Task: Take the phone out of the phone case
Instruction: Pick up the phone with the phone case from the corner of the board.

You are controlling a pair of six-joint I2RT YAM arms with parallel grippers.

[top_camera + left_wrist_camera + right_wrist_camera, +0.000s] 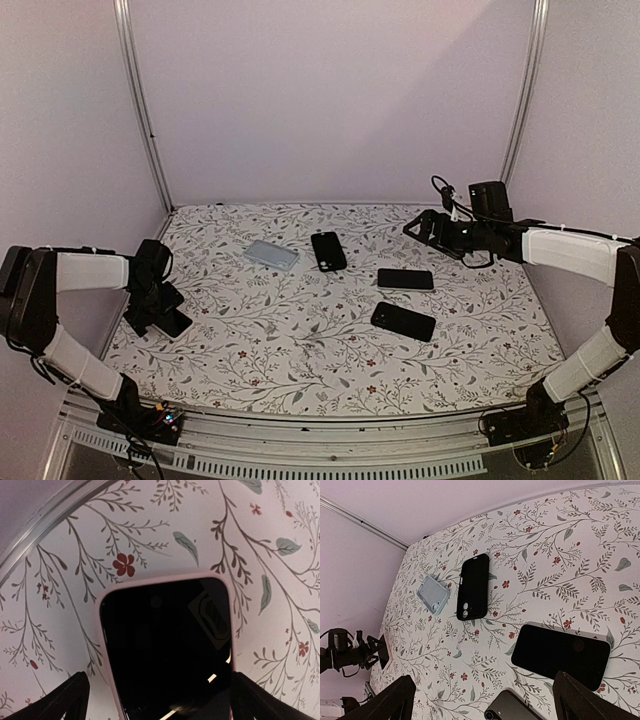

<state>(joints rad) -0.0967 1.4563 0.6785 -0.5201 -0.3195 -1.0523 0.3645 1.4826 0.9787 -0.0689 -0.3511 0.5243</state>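
A black-screened phone (165, 650) in a pale pink phone case (107, 645) lies face up at the table's left edge. In the top view the cased phone (176, 323) is partly hidden under my left gripper (158, 310). In the left wrist view that gripper (167, 707) is open, one dark finger (60, 700) on either side of the phone's near end, apart from the case. My right gripper (417, 228) hovers open at the far right and holds nothing; in its wrist view the gripper (490, 705) looks across the table.
A black empty case (328, 250) and a light blue case (271, 254) lie at mid-back. Two bare black phones (405, 279) (403, 321) lie right of centre. A metal frame rail (45, 520) runs along the left edge beside the cased phone.
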